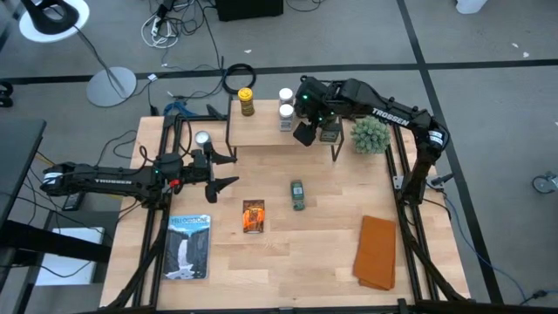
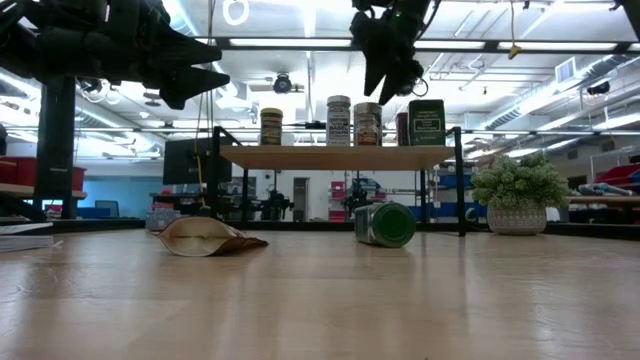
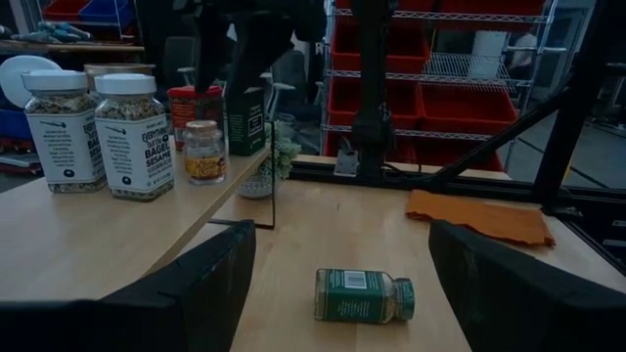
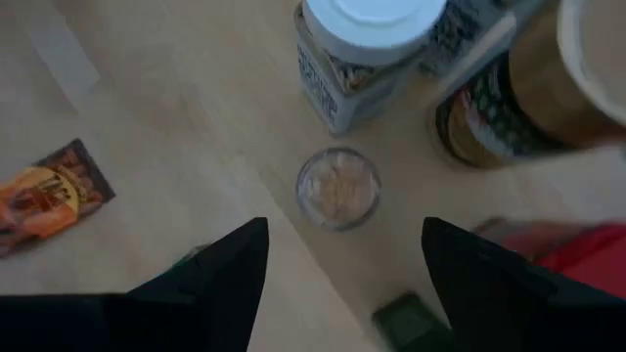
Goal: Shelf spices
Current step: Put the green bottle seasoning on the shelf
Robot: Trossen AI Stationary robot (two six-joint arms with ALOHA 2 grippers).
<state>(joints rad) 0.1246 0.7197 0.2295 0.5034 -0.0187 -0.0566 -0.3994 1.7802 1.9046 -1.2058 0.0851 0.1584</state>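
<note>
The shelf (image 1: 261,133) stands at the table's far middle. On it stand a yellow-lidded jar (image 1: 247,100), two white-lidded jars (image 1: 286,103), a small tan-lidded jar (image 4: 337,186), a red tin (image 3: 191,103) and a dark box (image 2: 427,122). My right gripper (image 4: 344,264) hangs open above the small jar, pointing steeply down, clear of it. A green jar (image 1: 297,194) lies on its side on the table, and an orange packet (image 1: 253,215) lies flat to its left. My left gripper (image 1: 222,170) waits open and level at the left, facing the green jar (image 3: 360,295).
A spiky green plant (image 1: 369,135) stands right of the shelf. A flat silver tin (image 1: 202,138) sits left of it. A book (image 1: 188,246) lies at the near left and an orange cloth (image 1: 377,251) at the near right. Bare wood lies between them.
</note>
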